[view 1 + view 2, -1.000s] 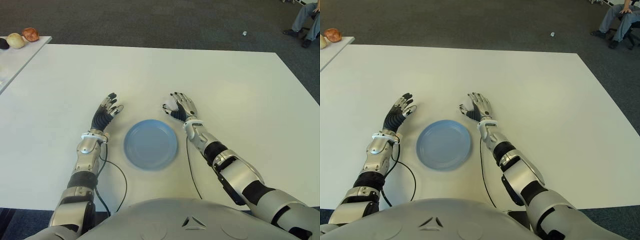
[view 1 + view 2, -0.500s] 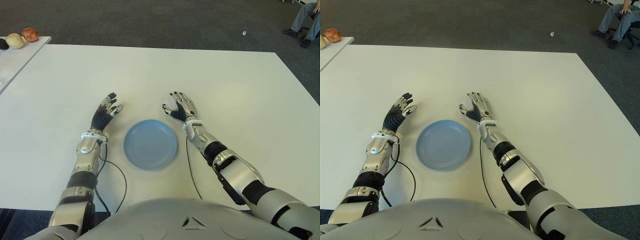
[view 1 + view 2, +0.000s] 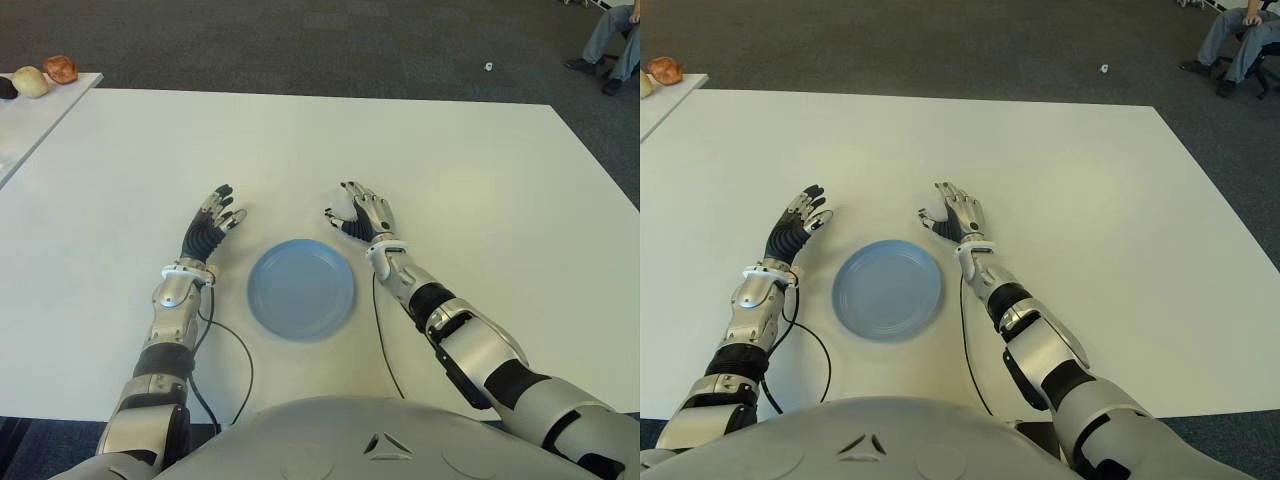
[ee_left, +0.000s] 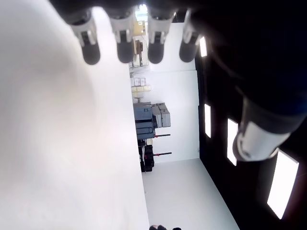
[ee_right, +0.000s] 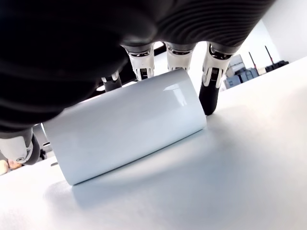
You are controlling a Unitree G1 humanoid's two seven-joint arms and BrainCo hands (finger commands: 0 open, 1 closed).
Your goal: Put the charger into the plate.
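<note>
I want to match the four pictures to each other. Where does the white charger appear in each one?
Left eye view: charger under the right hand, just beyond the blue plate.
Right eye view: mostly hidden under that hand.
Left wrist view: not in it.
Right wrist view: fills the middle, lying on the table.
Shared landmark: the right hand's fingers.

An office-like room: large white table (image 3: pixel 450 160), dark carpet (image 3: pixel 300 40), a seated person (image 3: pixel 612 40).
</note>
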